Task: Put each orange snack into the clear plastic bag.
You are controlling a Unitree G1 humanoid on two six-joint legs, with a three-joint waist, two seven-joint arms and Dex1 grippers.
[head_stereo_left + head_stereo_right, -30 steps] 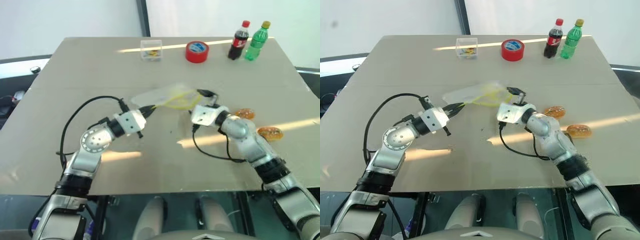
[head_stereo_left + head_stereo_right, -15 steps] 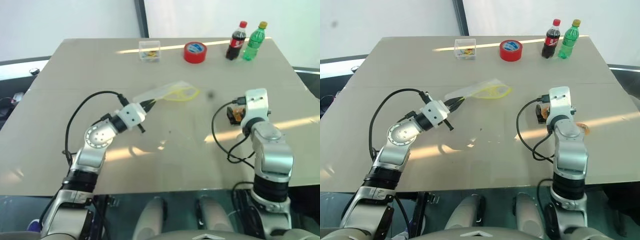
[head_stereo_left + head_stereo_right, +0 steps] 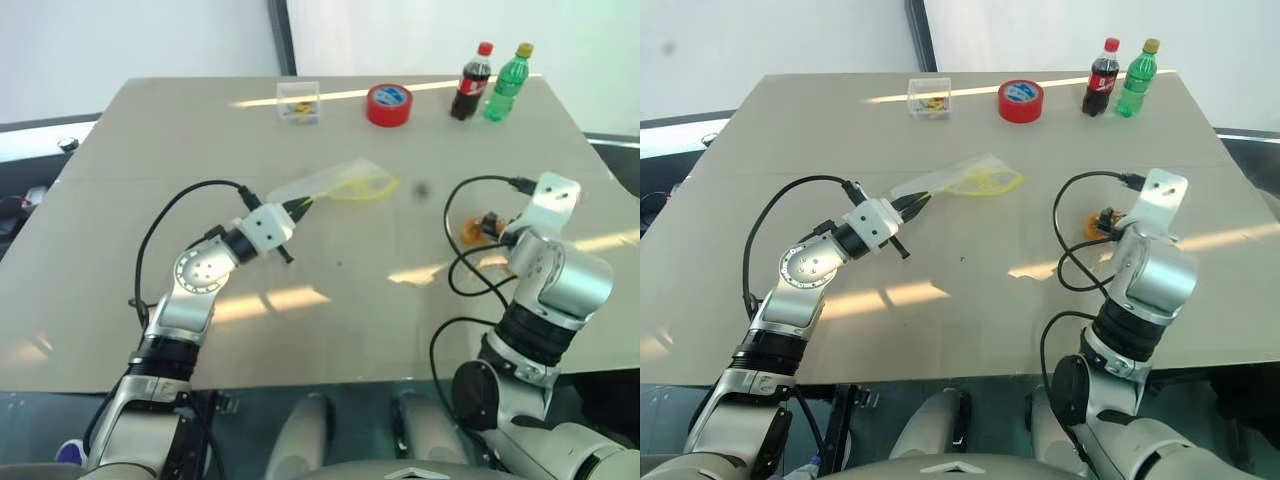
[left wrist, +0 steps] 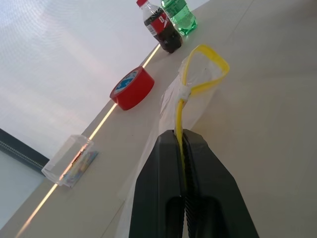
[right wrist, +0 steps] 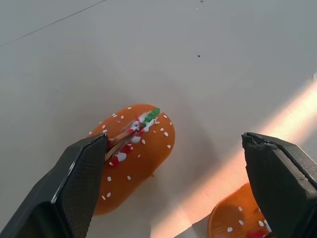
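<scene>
Right gripper [image 5: 178, 188] stands wide open and empty over the nearer orange snack [image 5: 130, 156], a glossy sesame-speckled burger-shaped piece lying slantwise by its one finger, with the second orange snack [image 5: 237, 222] just beside. Left gripper [image 4: 184, 163] is closed on the yellow seal strip of the clear plastic bag [image 3: 335, 183], well apart from the snacks

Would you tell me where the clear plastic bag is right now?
In the left eye view the clear plastic bag hangs mid-table, pinched at its yellow seal by the left gripper, nearer than the red tape roll.
</scene>
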